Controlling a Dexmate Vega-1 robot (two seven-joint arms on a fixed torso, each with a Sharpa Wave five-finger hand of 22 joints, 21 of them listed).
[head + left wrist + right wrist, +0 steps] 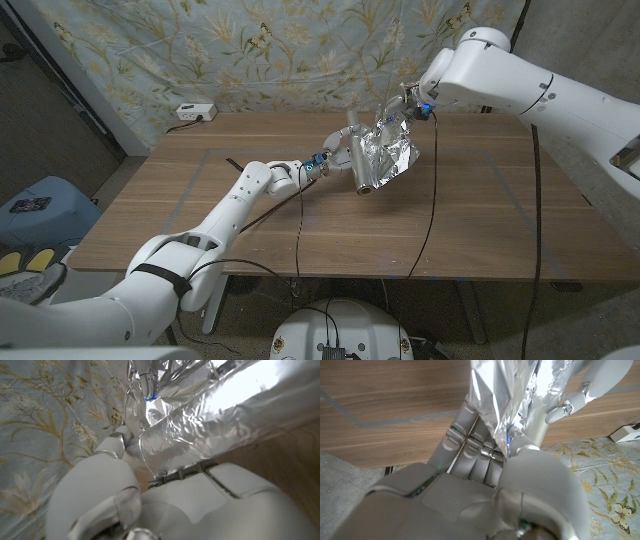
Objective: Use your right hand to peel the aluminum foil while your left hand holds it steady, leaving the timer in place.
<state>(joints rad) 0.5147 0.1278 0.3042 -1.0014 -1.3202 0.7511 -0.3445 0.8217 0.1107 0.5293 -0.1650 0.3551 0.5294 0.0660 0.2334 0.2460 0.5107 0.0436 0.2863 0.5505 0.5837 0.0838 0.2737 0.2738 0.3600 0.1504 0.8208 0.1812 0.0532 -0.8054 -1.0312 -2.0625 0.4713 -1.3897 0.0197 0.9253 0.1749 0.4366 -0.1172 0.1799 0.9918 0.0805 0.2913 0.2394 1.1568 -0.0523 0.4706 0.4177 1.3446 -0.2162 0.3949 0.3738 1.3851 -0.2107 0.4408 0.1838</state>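
the aluminum foil (388, 157) hangs crumpled above the middle of the wooden surface (480, 215), held up between both hands. the left hand (349, 152) grips its rolled lower part; the right hand (404, 108) pinches a loose sheet at the top between its fingers (470, 452).

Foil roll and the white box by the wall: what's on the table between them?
Nothing. In the head view, bare wood lies between the foil roll and the white box.
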